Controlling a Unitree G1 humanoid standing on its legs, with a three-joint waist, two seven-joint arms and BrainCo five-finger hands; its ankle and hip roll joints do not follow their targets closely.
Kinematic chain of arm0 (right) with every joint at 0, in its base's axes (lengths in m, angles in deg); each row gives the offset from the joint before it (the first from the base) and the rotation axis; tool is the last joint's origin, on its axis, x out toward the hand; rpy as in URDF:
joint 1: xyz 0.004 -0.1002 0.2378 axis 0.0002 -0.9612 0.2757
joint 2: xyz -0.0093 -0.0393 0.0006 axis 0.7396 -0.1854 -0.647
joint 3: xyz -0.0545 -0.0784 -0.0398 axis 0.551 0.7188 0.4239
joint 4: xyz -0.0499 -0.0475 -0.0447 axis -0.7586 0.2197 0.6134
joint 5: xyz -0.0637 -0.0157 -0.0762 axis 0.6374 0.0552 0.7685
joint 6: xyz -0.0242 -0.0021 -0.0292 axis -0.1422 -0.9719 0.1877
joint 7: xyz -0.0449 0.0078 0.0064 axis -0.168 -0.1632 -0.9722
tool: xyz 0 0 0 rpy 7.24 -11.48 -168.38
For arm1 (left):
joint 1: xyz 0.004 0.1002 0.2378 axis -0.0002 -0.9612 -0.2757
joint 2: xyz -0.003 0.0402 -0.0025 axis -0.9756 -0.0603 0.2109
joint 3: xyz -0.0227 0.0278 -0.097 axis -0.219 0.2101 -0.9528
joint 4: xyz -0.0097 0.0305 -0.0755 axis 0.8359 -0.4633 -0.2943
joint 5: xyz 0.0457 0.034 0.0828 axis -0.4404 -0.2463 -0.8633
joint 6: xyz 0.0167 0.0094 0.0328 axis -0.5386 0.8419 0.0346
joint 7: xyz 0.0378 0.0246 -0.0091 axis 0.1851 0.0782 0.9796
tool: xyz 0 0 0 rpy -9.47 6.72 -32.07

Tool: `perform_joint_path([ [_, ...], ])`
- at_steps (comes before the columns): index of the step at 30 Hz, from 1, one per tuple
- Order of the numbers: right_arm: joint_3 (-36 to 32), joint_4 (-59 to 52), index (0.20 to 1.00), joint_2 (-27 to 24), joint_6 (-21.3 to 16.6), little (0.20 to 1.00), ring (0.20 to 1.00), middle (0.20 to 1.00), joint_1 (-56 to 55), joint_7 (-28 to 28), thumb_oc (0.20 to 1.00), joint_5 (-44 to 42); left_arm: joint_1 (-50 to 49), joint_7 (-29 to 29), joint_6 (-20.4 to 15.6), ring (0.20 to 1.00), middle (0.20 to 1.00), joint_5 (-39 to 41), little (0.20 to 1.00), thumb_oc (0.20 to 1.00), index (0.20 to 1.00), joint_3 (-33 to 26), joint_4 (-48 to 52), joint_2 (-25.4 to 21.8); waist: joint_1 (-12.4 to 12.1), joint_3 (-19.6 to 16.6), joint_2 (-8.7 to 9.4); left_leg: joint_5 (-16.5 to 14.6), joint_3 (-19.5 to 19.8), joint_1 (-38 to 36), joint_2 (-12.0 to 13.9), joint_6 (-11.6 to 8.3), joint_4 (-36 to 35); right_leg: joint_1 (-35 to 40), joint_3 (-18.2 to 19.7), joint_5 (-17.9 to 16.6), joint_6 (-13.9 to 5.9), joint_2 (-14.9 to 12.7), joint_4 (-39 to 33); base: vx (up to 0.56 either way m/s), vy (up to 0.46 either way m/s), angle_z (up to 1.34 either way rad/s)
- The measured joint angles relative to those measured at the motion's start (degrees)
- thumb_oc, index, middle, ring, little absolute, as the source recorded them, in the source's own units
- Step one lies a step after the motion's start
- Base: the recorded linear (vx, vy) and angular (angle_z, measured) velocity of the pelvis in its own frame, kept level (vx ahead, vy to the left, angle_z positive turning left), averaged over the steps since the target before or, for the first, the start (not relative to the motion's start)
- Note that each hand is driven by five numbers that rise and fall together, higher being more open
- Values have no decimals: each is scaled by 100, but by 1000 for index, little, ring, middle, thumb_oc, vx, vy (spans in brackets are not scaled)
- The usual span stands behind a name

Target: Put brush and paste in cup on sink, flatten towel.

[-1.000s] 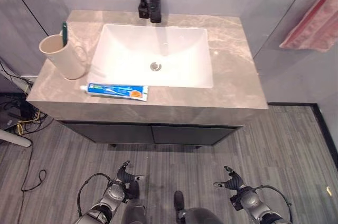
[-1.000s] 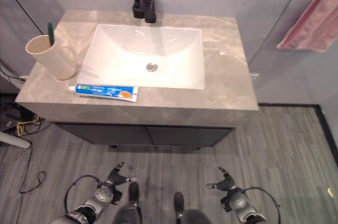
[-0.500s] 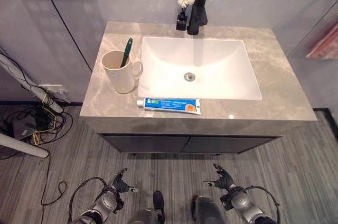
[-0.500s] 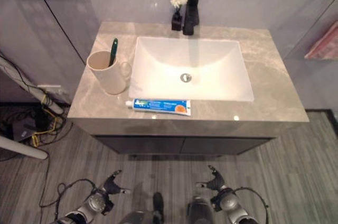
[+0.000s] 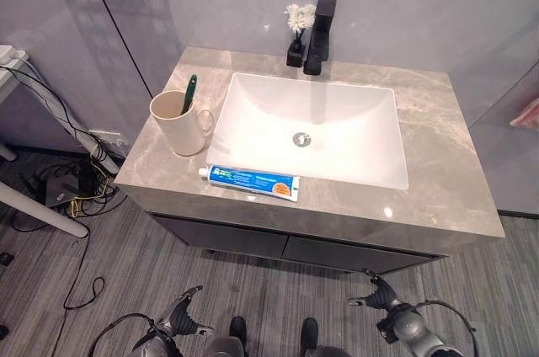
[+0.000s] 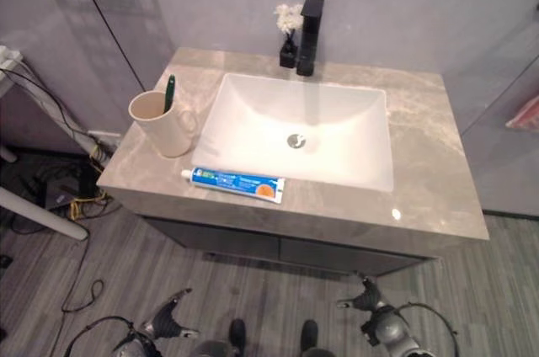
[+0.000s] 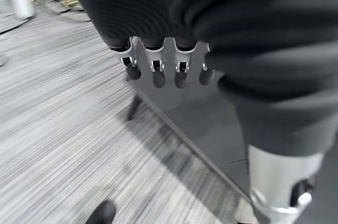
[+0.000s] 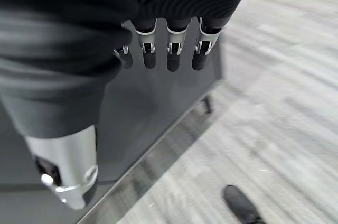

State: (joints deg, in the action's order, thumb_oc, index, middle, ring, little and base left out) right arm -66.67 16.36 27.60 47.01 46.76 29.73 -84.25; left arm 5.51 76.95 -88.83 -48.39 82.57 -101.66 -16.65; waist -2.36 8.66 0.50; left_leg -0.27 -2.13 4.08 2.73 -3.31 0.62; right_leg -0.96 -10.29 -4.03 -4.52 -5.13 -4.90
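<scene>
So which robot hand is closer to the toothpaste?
The left. The left hand hangs low by the floor, roughly below the toothpaste on the counter's front edge. The right hand hangs equally low but further off to the side.

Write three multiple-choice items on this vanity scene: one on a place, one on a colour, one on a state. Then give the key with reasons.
1. Where does the blue toothpaste tube lie?
A. In the white basin
B. On the grey marble counter, along the basin's front edge
C. Inside the cup

2. What colour is the toothbrush handle standing in the beige mug?
A. Green
B. Red
C. Yellow

3. How do the robot's left hand and right hand stand?
A. Both clasp the tube
B. One holds the mug
C. Both open, holding nothing

Key: 1 B, the tube rests flat on the counter before the white basin. 2 A, the handle shows green above the mug's rim. 3 C, the wrist views show straight fingers low above the floor.
</scene>
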Motion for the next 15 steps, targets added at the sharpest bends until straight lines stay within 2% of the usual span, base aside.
perform_joint_path([
  [2,8,64,1000,-3,0,1000,1000,1000,-108,4,1000,-3,-129,35,-112,1000,1000,-39,1000,1000,1000,-152,331,-197,-47,12,-70,55,34,-4,41,-23,-104,-6,-47,15,24,38,-3,46,-52,11],
  [4,3,79,1000,-8,-10,1000,1000,1000,-191,11,1000,-8,-483,50,-218,1000,1000,-295,1000,1000,1000,-181,1009,-781,-44,10,-161,98,78,17,75,-23,-205,-65,-85,20,46,79,-10,47,-35,7],
  [6,-2,126,1000,-14,-12,1000,1000,1000,-213,22,1000,-23,-773,44,-264,1000,1000,-476,1000,1000,1000,-334,1418,-1079,-83,-20,-290,171,110,12,83,-51,-274,-107,-112,3,84,88,-5,53,-28,10],
  [7,-4,154,1000,-15,-12,1000,1000,1000,-255,27,1000,-46,-1165,22,-377,1000,1000,-503,1000,1000,1000,-514,2282,-1507,-142,-48,-383,201,146,0,83,-55,-309,-105,-145,13,85,92,-34,51,-7,11],
  [9,4,182,1000,-7,-67,1000,1000,1000,-323,32,1000,-52,-1406,-23,-582,1000,1000,-657,1000,1000,1000,-813,3077,-1974,-283,-128,-534,210,148,-6,84,-65,-321,-103,-160,10,83,86,-50,75,-7,6],
  [10,2,197,1000,-21,-97,1000,1000,1000,-313,32,1000,-52,-1497,-26,-619,1000,1000,-657,1000,1000,1000,-974,3506,-2317,-317,-132,-553,209,150,-6,80,-66,-323,-103,-163,16,75,90,-43,94,-5,4],
  [11,23,41,1000,-51,-102,1000,1000,1000,-416,34,1000,-53,-1575,-23,-624,1000,1000,-653,1000,1000,1000,-1324,4433,-2911,-373,-144,-579,259,155,-53,84,-81,-429,-101,-169,22,74,84,-51,75,-3,1],
  [12,39,-14,1000,-65,-111,1000,1000,1000,-437,36,1000,-52,-1617,18,-738,1000,1000,-636,1000,1000,1000,-1709,4997,-3200,-380,-141,-574,300,148,-86,80,-76,-502,-105,-168,24,64,88,-17,49,15,-1],
  [13,51,-3,1000,-60,-111,1000,1000,1000,-432,36,1000,-52,-1515,95,-866,1000,1000,-613,1000,1000,1000,-1945,5179,-3177,-361,-156,-602,300,137,-90,71,-76,-503,-106,-155,21,59,80,-5,19,19,-5],
  [15,141,-21,1000,-36,-112,1000,1000,1000,-415,33,1000,-53,-1062,221,-960,1000,1000,-578,1000,1000,1000,-2035,5170,-3044,-268,-179,-633,302,114,-113,72,-77,-524,-114,-130,13,58,78,-7,1,18,-8],
])
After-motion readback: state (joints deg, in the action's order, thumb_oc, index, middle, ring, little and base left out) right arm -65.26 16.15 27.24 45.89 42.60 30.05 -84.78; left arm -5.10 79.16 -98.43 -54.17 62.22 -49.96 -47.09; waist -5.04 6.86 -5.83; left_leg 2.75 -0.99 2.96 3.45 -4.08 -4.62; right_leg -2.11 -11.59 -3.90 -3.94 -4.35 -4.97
